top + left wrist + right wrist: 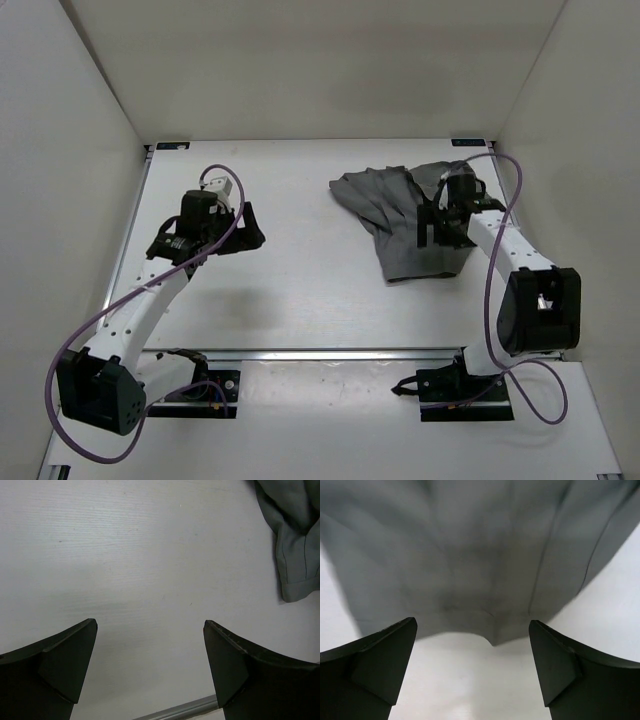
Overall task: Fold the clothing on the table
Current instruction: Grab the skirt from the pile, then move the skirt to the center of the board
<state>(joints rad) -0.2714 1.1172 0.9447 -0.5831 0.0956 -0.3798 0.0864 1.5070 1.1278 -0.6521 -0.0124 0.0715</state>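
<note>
The grey clothing point(400, 220) lies crumpled on the right half of the white table point(300, 300), one lobe reaching left and a flatter part coming toward the near side. My right gripper point(438, 222) hovers over its right portion, open, nothing between the fingers. In the right wrist view the clothing point(470, 555) fills the upper frame, blurred, its edge just beyond the open gripper point(472, 630). My left gripper point(250, 225) stands open over bare table on the left. The left wrist view shows the open gripper point(150, 625) and a corner of the clothing point(295, 545) at the upper right.
White walls enclose the table on three sides. A metal rail point(330, 353) runs along the near edge, also seen as the rail point(180, 710) in the left wrist view. Purple cables loop from both arms.
</note>
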